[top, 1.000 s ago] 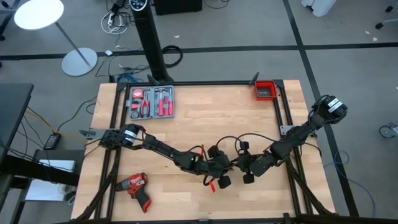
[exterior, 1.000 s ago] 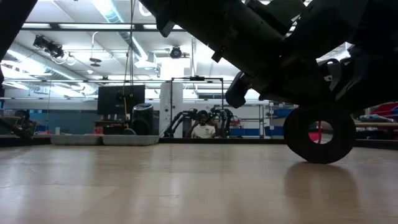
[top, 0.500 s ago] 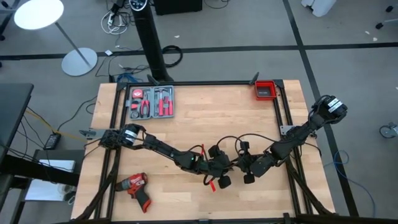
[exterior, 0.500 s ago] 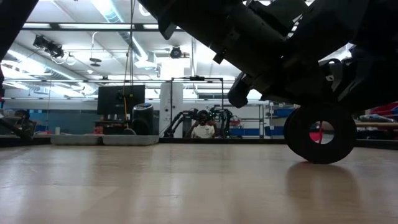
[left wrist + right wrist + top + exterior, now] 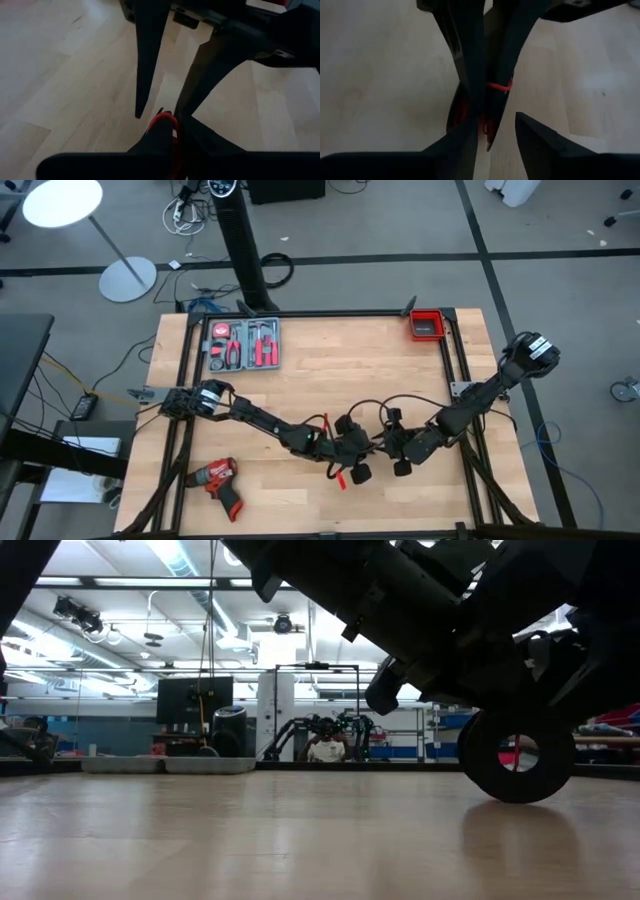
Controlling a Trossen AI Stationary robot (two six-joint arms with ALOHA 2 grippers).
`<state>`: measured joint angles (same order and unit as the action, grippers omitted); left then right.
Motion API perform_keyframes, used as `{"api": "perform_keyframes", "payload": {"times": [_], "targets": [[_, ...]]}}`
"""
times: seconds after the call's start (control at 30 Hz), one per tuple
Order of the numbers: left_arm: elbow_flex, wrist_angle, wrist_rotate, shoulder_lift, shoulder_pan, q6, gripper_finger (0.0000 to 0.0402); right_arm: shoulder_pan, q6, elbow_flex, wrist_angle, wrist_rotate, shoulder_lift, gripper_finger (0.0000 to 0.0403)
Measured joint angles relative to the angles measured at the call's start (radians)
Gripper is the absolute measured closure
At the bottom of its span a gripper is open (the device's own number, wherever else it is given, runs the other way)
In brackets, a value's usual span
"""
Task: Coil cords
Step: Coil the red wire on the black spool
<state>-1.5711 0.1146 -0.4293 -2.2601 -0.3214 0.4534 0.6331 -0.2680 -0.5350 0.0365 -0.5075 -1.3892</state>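
The thin red wire (image 5: 167,120) is at the tips of my left gripper (image 5: 162,126), which is shut on it above the table's middle (image 5: 360,446). My right gripper (image 5: 492,120) faces it from the table's right (image 5: 388,444) and is open. Its two fingers (image 5: 145,65) stand on either side of the left fingertips and the wire; whether they touch, I cannot tell. The red wire's loose end (image 5: 341,477) is above the wood nearer the front edge. The black cable (image 5: 405,397) arches in loops behind both grippers. My left gripper pinches the red wire (image 5: 498,86) between its two fingers near their free ends. The fingers (image 5: 470,55) slant down from the table's left and lie across the wire. The held stretch is off the wood, and so is the wire beyond it.
A black ring (image 5: 515,755), part of a gripper, hangs above the table. A red drill (image 5: 218,478) lies at the near left, a case of red-handled tools (image 5: 243,344) at the far left, and a red bin (image 5: 427,325) at the far right corner.
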Motion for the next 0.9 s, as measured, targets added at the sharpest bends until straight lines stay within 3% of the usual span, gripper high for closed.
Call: {"api": "perform_keyframes", "payload": {"times": [0.6, 0.9], "targets": [[0.001, -0.016, 0.012, 0.007, 0.001, -0.003, 0.0387, 0.001, -0.017, 0.000, -0.072, 0.055, 0.108, 0.0275], [0.001, -0.010, 0.028, 0.007, 0.001, -0.029, 0.0387, 0.054, 0.190, 0.000, 0.002, -0.048, 0.099, 0.0288]]}}
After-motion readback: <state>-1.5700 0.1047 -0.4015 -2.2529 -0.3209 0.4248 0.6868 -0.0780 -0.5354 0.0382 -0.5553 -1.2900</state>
